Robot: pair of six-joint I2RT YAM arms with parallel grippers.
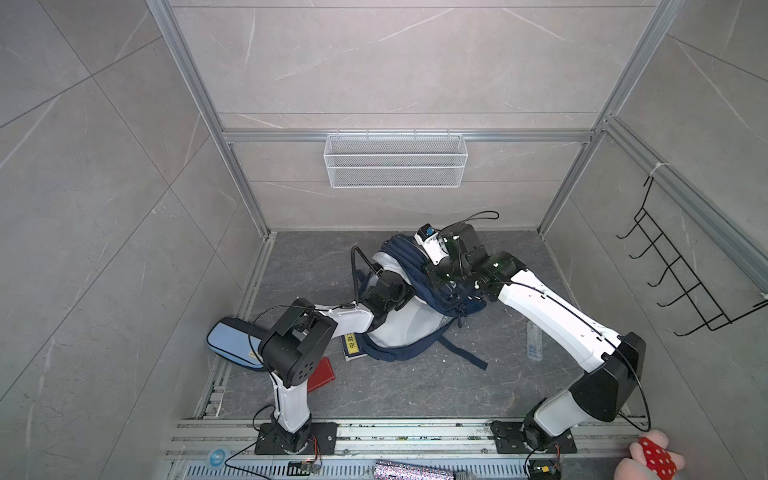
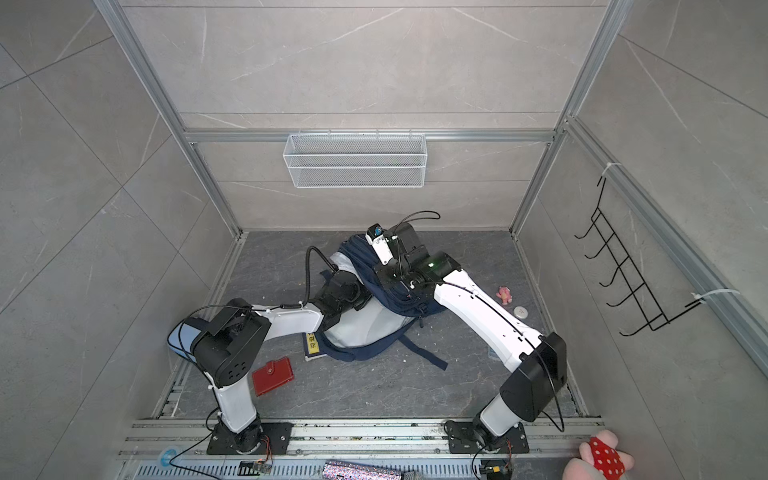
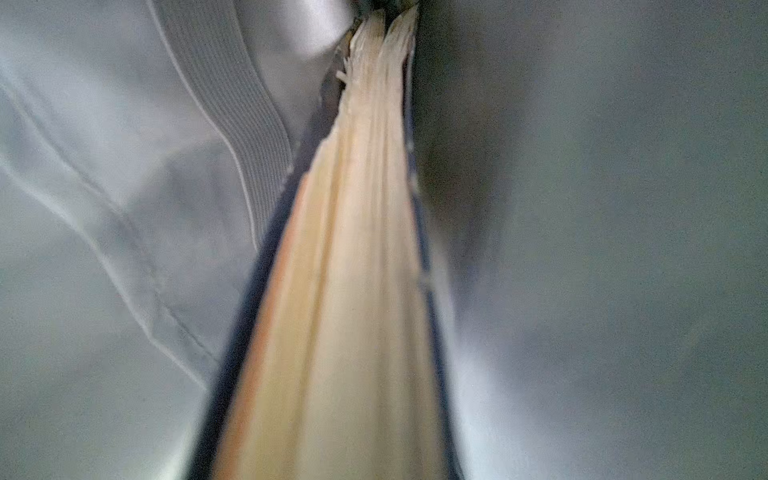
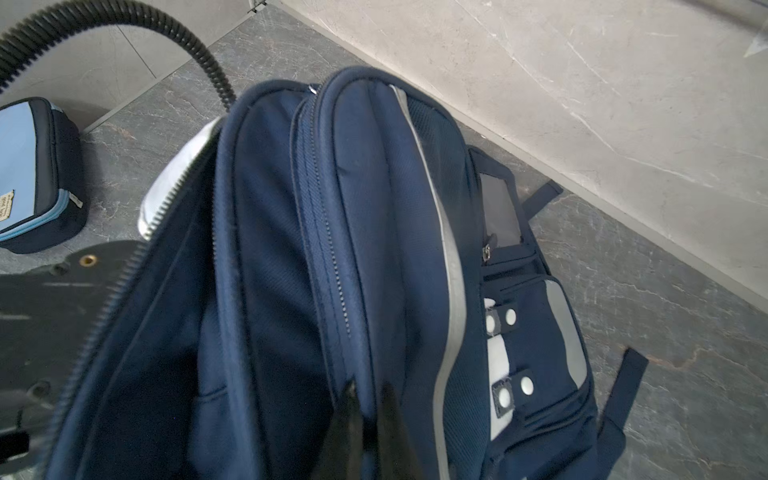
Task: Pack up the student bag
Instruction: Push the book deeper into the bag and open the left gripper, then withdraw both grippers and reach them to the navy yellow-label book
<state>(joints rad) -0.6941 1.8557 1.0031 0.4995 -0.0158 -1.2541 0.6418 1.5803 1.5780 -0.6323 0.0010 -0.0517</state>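
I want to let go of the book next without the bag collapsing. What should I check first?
1. Mouth of bag held open: ok, right gripper pinches the flap.
2. Is the book inside the pale lining: ok.
3. Grip of left gripper on book: ok, shut.
4. Far end of book seated: cannot tell, blurred.
5. Other items packed: not ok, pencil case and red wallet lie outside.

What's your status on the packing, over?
Right gripper shut on student bag rim. Left gripper inside, shut on book. Pencil case, red wallet outside.
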